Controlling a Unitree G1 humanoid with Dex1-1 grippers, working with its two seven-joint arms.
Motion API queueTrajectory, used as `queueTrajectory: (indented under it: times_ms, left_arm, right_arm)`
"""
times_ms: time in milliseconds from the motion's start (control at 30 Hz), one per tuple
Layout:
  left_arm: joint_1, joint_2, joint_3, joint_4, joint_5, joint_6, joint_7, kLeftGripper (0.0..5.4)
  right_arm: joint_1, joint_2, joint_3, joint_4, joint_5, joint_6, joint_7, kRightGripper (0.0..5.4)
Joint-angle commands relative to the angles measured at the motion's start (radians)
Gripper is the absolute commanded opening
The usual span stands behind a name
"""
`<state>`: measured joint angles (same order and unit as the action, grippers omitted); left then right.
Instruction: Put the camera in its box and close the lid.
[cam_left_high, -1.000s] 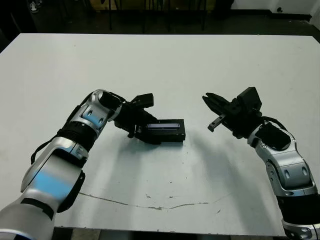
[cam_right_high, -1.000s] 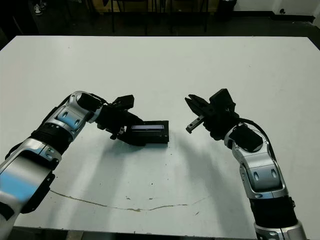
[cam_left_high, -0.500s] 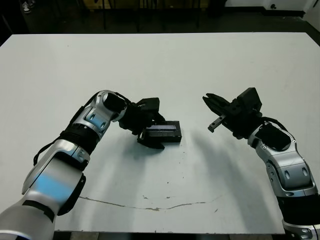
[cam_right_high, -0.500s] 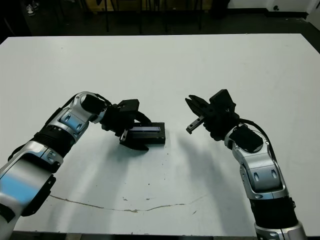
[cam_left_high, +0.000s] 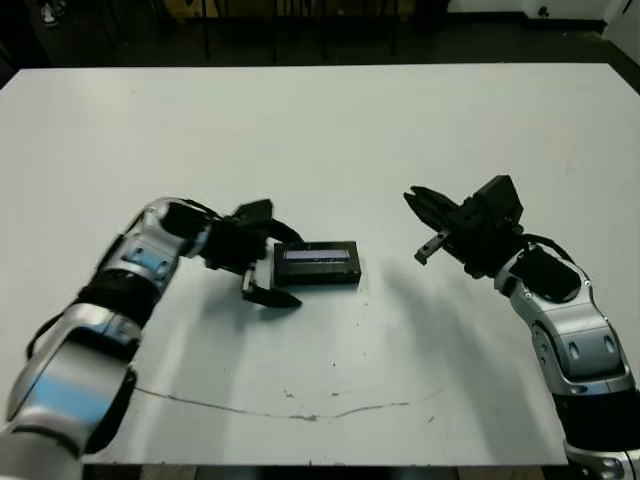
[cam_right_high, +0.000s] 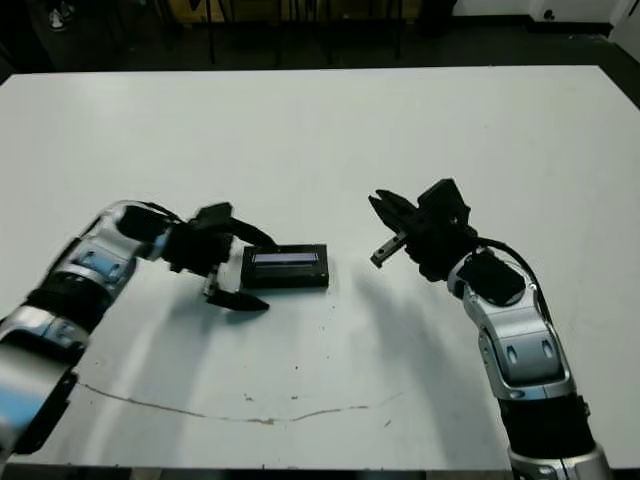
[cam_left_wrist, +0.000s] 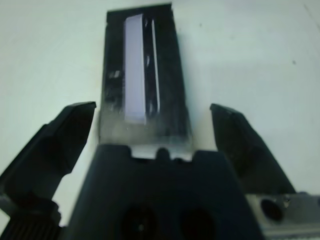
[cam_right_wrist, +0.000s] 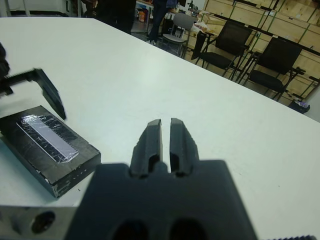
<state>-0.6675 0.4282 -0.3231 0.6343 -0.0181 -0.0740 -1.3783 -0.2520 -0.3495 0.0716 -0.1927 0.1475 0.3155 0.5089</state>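
The box (cam_left_high: 316, 276) lies shut near the middle of the table, and the lid (cam_left_high: 318, 255) with its pale stripe sits flat on top. No camera shows in any view. My left gripper (cam_left_high: 276, 262) is open at the box's left end, one finger on either side of that end and neither touching it. In the left wrist view the lid (cam_left_wrist: 141, 85) runs away between the spread fingers (cam_left_wrist: 65, 130). My right gripper (cam_left_high: 412, 197) is shut on nothing and hovers off to the right of the box. The right wrist view shows its fingertips (cam_right_wrist: 160, 125) pressed together and the box (cam_right_wrist: 50, 145) off to the left.
A thin dark crack line (cam_left_high: 300, 412) crosses the white table (cam_left_high: 330, 130) near the front edge. Beyond the table's far side, chairs (cam_right_wrist: 225, 47) and wooden crates (cam_right_wrist: 280, 15) stand in the room, with a person (cam_right_wrist: 117, 12) at the back.
My left gripper has let go of the box and drawn back to the left, open. The box still lies at about the same angle to the table edge. The right arm has not moved.
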Motion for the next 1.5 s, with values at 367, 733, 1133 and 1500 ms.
queueTrajectory:
  times_ms: [367,733,1133,1500]
  left_arm:
    - [0.200,0.280,0.169,-0.327,-0.102,0.198,0.010,5.39]
    - [0.395,-0.072,0.373,-0.813,-0.225,0.397,0.724,4.40]
    - [0.450,-0.340,0.139,-0.881,-0.097,0.549,1.104,2.13]
    - [0.493,-0.270,-0.040,-0.838,0.008,0.681,1.057,0.01]
  right_arm:
    - [0.010,-0.003,0.002,0.013,0.000,0.006,0.001,0.00]
    - [0.001,0.000,-0.001,0.030,-0.001,0.015,-0.005,0.00]
    - [-0.009,-0.005,-0.001,0.033,-0.028,0.023,-0.038,0.00]
    - [-0.003,0.004,-0.002,0.021,-0.017,0.039,-0.043,0.00]
